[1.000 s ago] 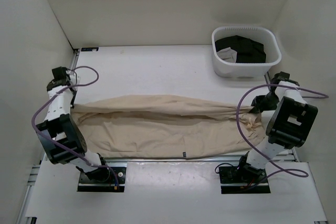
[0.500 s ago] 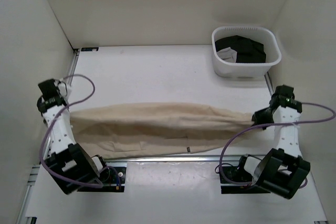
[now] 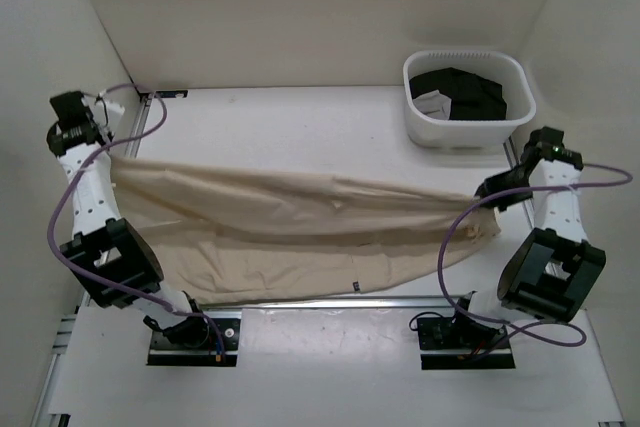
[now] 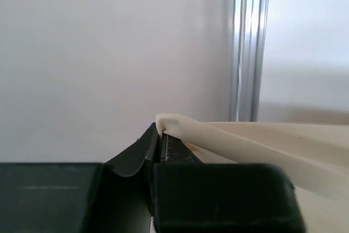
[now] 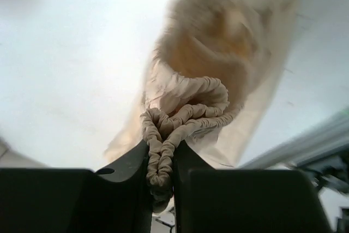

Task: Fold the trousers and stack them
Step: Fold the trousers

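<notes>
One small dark tag (image 3: 353, 284) sits on the near edge of the trousers (image 3: 300, 232), close to the front rail of the bench (image 3: 300, 127); any writing on it is too small to read. From that edge the beige cloth spreads back over the bench, long axis running left to right. The right end is nearer and the left end lies farther back, so the length slants a little.

At the right end, the right hand (image 5: 161, 162) is closed narrowly on a bunched, elasticated band of the trousers, the ruched cord pinched between its fingers (image 5: 128, 165) and the rest of the cloth falling away beyond them. At the far left corner, the left hand (image 4: 159, 137) is clamped tight on a thin folded edge of the fabric, which leads off to the right from its fingertips. The far edge of the cloth runs fairly taut between the two hands.

Farthest back, at the right, stands a white basket (image 3: 460, 135) holding black garments (image 3: 475, 92) and a light grey piece of cloth, any print on it unreadable. The basket is well apart from the trousers.
</notes>
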Robot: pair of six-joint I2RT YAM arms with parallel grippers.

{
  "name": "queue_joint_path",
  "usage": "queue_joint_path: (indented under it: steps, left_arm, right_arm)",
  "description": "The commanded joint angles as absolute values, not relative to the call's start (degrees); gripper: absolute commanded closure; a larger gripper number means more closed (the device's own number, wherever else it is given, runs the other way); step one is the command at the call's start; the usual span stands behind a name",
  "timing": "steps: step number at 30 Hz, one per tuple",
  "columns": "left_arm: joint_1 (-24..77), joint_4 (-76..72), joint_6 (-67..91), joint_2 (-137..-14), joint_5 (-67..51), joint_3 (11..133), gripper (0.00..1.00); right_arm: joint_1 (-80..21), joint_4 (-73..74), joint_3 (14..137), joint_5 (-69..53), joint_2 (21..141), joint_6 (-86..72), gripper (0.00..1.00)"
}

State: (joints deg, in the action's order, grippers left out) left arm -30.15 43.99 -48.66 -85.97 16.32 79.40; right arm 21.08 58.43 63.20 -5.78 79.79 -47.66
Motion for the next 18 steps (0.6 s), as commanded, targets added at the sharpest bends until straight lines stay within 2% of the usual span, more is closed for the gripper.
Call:
queue_joint_path:
  steps: [1, 2, 6, 10, 13, 18]
  left_arm:
    - [-30.23, 36.82, -48.51, -87.98, 20.83, 90.78, 0.86]
    - [-30.23, 36.83, -49.56, -87.37, 20.13, 90.79, 0.86]
    - [-30.32, 36.83, -54.03, -79.21, 19.6, 75.28, 0.86]
    - [-30.84, 36.83, -60.63, -65.26, 21.17, 50.62, 0.86]
    - [-33.04, 37.87, -65.56, -59.87, 23.9, 38.55, 0.86]
    - [-34.37, 38.58, -64.42, -59.85, 24.61, 30.77, 0.86]
  right_arm:
    - [22.85, 55.72, 74.59, 0.44, 82.27, -45.0, 1.0]
    - [22.85, 55.72, 74.62, 0.44, 82.27, -45.0, 1.0]
    - [22.85, 55.11, 66.55, -0.62, 77.79, -45.0, 1.0]
    - [23.47, 54.58, 56.97, -0.62, 71.21, -45.53, 1.0]
    - [24.78, 55.28, 50.99, 1.22, 68.13, -45.53, 1.0]
    - [28.2, 54.76, 44.13, 5.19, 67.84, -44.38, 1.0]
